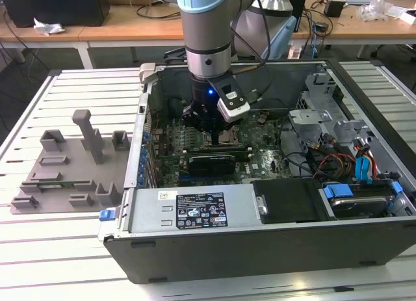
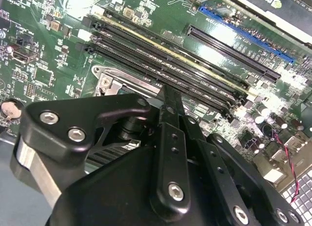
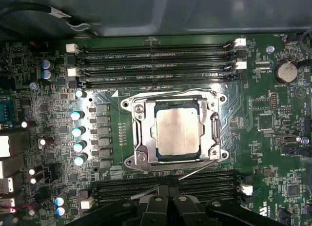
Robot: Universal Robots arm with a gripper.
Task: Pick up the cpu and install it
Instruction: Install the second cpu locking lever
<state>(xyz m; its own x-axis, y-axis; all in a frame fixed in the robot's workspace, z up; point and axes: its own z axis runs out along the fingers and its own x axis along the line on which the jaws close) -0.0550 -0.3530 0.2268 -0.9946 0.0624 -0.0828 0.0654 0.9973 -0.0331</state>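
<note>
Slatted metal tabletop carries an open computer case, with a grey fixture tray to the exterior view's left. Farther in, the gripper hangs low over the motherboard; its fingers are closed. The cpu sits inside its socket frame.

Arm: light blue cap band at top, silver-grey cylinder below, dark ring near the wrist. Black cables trail off behind it. Just above the gripper, a silver-white camera block beside a small blue light. Gripper body in the second wrist view: matte black linkage bars, silver hex screws at the joints, a brushed-metal edge beside one link.
</note>
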